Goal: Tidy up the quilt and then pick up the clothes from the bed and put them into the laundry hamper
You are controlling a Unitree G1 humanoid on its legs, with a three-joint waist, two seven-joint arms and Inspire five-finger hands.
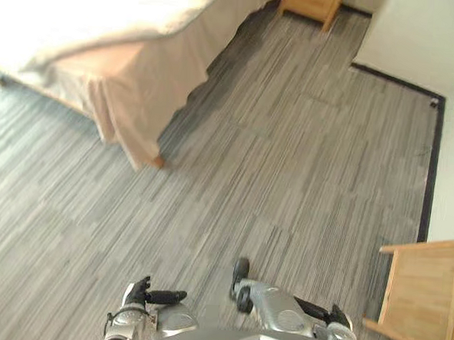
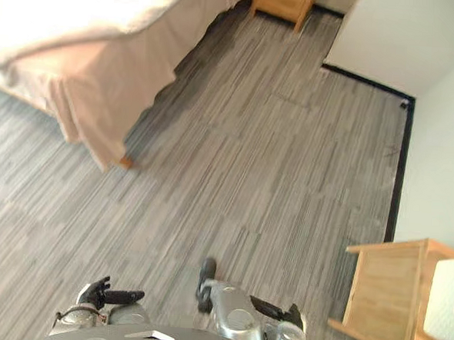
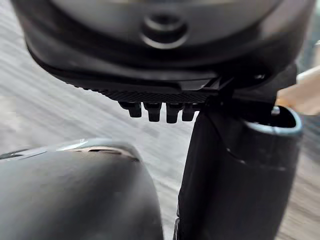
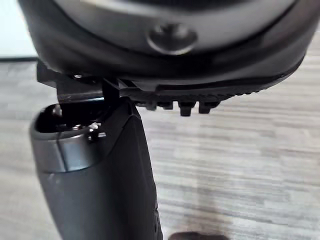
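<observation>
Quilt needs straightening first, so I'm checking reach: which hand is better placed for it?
Left, probably. The quilt on the bed lies ahead to the robot's left, nearer the left hand than the right hand. Both hands are empty, low and well short of it.

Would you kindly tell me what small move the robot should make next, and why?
Probably turn left and step toward the bed: it sits at the upper left, across a stretch of striped floor. The left hand and right hand hang low by the body, open and holding nothing, so the quilt cannot be reached yet.
</observation>
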